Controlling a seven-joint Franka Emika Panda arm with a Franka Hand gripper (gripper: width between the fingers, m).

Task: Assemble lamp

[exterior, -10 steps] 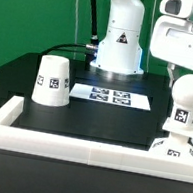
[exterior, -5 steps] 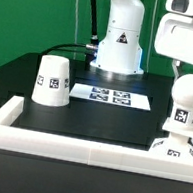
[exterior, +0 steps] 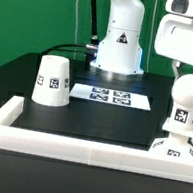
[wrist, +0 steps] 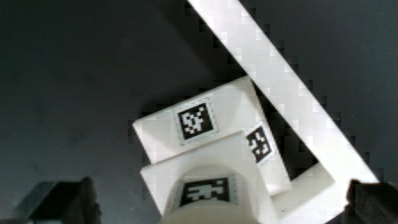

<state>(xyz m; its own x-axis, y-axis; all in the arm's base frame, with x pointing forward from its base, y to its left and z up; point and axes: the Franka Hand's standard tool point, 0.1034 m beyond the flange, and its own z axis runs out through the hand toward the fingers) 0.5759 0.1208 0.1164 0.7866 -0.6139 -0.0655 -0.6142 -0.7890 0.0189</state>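
Note:
The white ball-shaped bulb (exterior: 187, 99) stands upright on the square base (exterior: 172, 149) at the exterior view's right, inside the corner of the frame. The white cone shade (exterior: 53, 82) with a tag stands apart at the left. My gripper (exterior: 187, 68) hangs just above the bulb, open and holding nothing. In the wrist view the bulb's tagged stem (wrist: 210, 192) sits between my dark fingers (wrist: 68, 200), which stand clear of it on both sides. The tagged base (wrist: 187, 125) lies beyond it.
A long white bar frame (exterior: 76, 147) runs along the front and up both sides, and shows in the wrist view (wrist: 267, 60). The marker board (exterior: 110, 95) lies mid-table before the arm's white pedestal (exterior: 121, 38). A green wall stands behind.
My gripper has moved a little at the same height above the bulb. The bulb, base and shade have not moved.

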